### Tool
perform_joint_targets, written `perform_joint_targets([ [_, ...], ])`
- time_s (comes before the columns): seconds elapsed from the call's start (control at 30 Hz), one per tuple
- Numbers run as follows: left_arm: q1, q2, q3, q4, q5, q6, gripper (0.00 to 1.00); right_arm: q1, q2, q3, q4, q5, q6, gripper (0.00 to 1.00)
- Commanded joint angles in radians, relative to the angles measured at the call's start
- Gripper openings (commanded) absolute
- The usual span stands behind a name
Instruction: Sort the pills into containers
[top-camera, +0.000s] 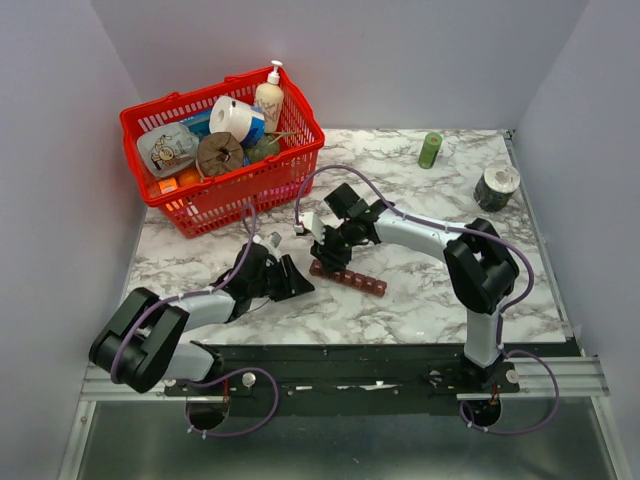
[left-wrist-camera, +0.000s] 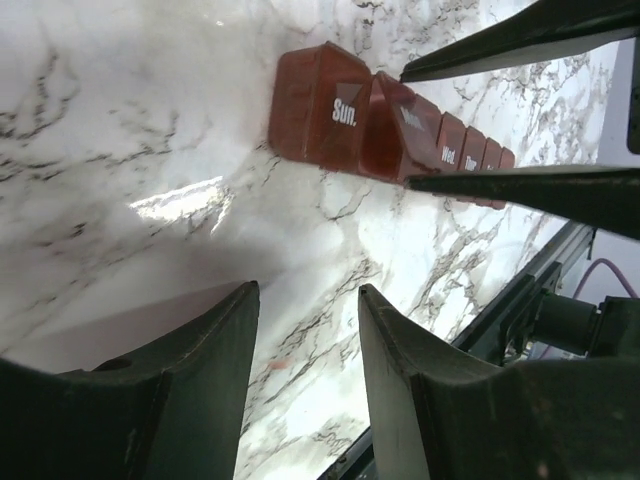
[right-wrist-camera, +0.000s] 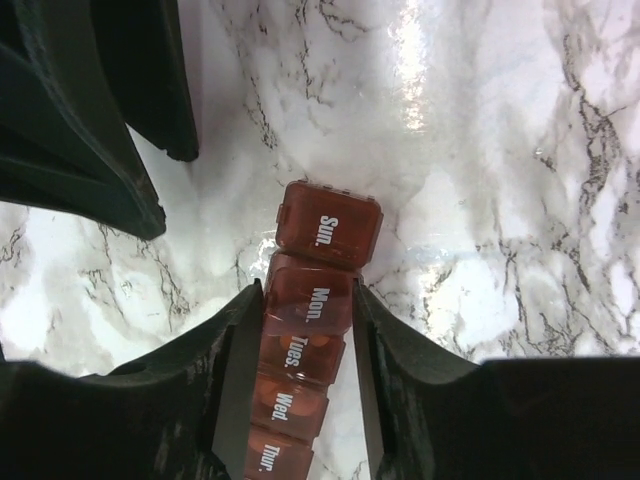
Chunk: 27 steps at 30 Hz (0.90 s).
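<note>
Overhead, the pill organizer (top-camera: 347, 278) lay on the marble table (top-camera: 420, 300) between the two arms. It was a narrow, dark red-brown strip, and its lettering was too small to read from up there. The left gripper (top-camera: 298, 278) sat just beside its left end, and the right gripper (top-camera: 328, 258) hung over that same end. Print on the goods in the red basket (top-camera: 215, 205) was illegible too.

From the left wrist, white letters read "Sun." on the end compartment of the pill organizer (left-wrist-camera: 320, 110), with "Wed" farther along. The second lid's word was blurred. The left gripper (left-wrist-camera: 305, 340) had its jaws spread over bare marble, holding nothing.

From the right wrist, the lids read "Sun.", "Mon.", "Tues.", "Wed." and "Thur." before the pill organizer (right-wrist-camera: 328, 225) ran off the bottom edge. The plastic looked translucent and glossy. The right gripper (right-wrist-camera: 305, 295) straddled the strip at "Mon.", a finger close against each side. Whether they actually pinched it, I couldn't tell.
</note>
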Motion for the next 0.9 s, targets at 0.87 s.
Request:
perform_joint_targets([
  [0.87,-0.005,-0.026,0.061,0.13,-0.23,0.18,0.59,-0.026,-0.136,-0.055,0.066,0.083,0.035,0.31],
])
